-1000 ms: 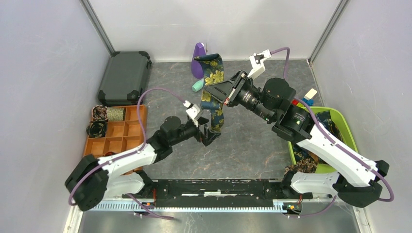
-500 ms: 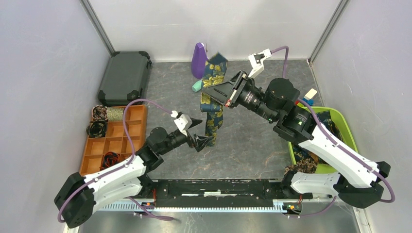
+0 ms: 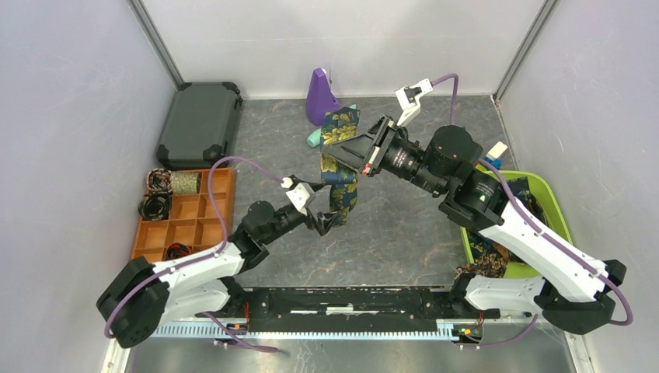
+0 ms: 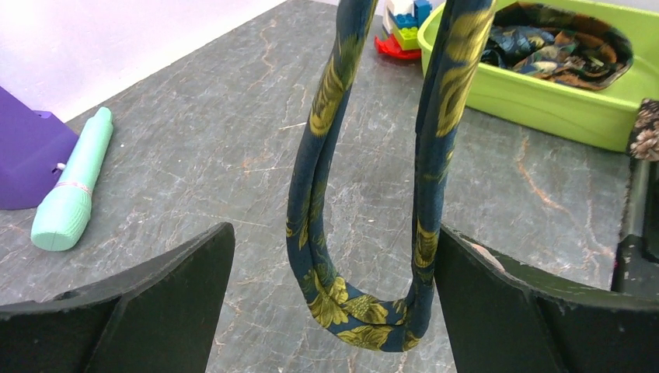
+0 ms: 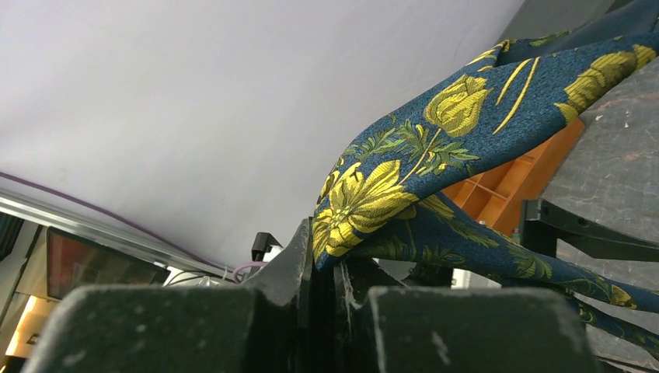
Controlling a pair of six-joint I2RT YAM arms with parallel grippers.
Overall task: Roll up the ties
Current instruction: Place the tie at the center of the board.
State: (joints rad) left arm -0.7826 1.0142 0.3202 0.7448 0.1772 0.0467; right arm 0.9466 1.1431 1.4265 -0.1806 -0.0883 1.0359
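A navy tie point(image 3: 340, 167) with yellow flowers hangs above the table, pinched near its wide end by my right gripper point(image 3: 347, 150), which is shut on it. In the right wrist view the fabric point(image 5: 404, 179) comes out from between the closed jaws of the right gripper point(image 5: 330, 260). The tie droops in a U-shaped loop point(image 4: 365, 311). The bottom of that loop sits between the wide-open fingers of my left gripper point(image 4: 334, 241), its right strand against the right finger point(image 4: 497, 311). From above, the left gripper point(image 3: 330, 221) is at the tie's lower end.
An orange compartment tray point(image 3: 186, 221) at the left holds rolled ties point(image 3: 155, 206). A green bin point(image 3: 556, 210) of loose ties stands at the right, with toy blocks point(image 3: 493, 155) behind it. A dark case point(image 3: 200, 124), a purple object point(image 3: 319, 97) and a teal cylinder point(image 3: 314, 138) lie at the back.
The left gripper drew back toward its base, then came forward again around the loop. The tie's free top end swung from the purple object toward the right.
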